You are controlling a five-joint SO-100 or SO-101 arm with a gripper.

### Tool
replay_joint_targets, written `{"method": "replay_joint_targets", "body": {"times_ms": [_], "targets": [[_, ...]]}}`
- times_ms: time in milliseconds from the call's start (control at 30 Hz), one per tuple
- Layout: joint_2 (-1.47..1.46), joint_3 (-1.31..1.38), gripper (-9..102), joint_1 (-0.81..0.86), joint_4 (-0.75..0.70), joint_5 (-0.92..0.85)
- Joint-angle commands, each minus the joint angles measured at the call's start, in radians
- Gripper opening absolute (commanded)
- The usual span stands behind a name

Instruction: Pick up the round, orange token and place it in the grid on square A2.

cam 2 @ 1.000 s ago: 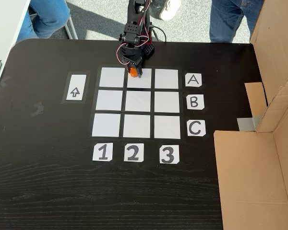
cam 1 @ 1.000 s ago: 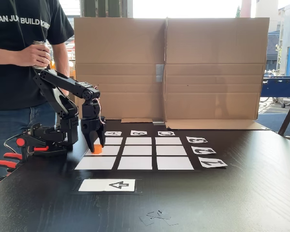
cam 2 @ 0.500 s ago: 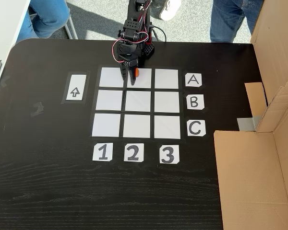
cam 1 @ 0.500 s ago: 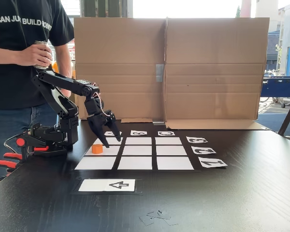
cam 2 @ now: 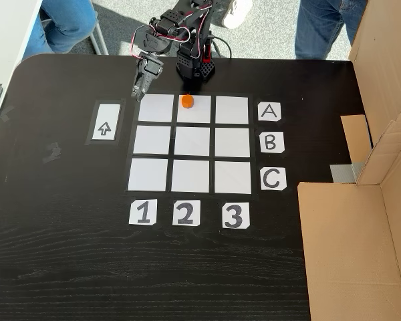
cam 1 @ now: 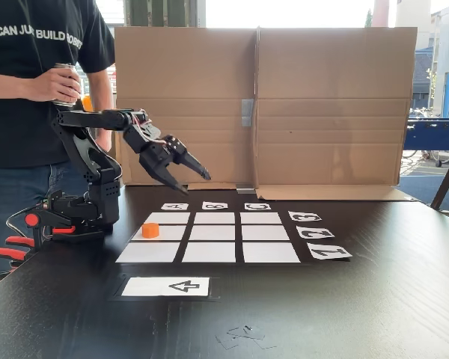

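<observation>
While the token sits flat on square A2, the middle cell of the A row, the gripper hangs in the air well apart from it with nothing between its fingers. Seen from the side, the two black fingers stand spread, pointing out and down over the table. From above, the gripper lies over the dark strip just past the corner cell by label 1's column, left of the token. On A2 the token rests toward the cell's edge nearest the arm's base, inside the white paper. All other cells of the grid are bare. A white card with a black arrow lies beside the grid. Cardboard stands along the far side of the table in the side view. Next to the arm's base a person in a black shirt holds a can
</observation>
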State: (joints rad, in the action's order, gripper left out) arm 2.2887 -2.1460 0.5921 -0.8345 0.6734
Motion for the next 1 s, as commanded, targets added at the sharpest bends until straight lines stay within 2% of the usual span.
{"method": "replay_joint_targets", "body": {"times_ms": [0, 233, 500, 567, 667, 967], "targets": [[0.041, 0.087, 23, 0.107, 0.058, 0.071], [0.049, 0.235, 23, 0.428, 0.071, 0.38], [0.075, 0.299, 23, 0.79, 0.121, 0.554], [0.087, 0.298, 18, 0.861, 0.127, 0.595], [0.12, 0.256, 1, 0.931, 0.147, 0.63], [0.396, -0.172, 0, 0.983, 0.307, 0.681]]}}
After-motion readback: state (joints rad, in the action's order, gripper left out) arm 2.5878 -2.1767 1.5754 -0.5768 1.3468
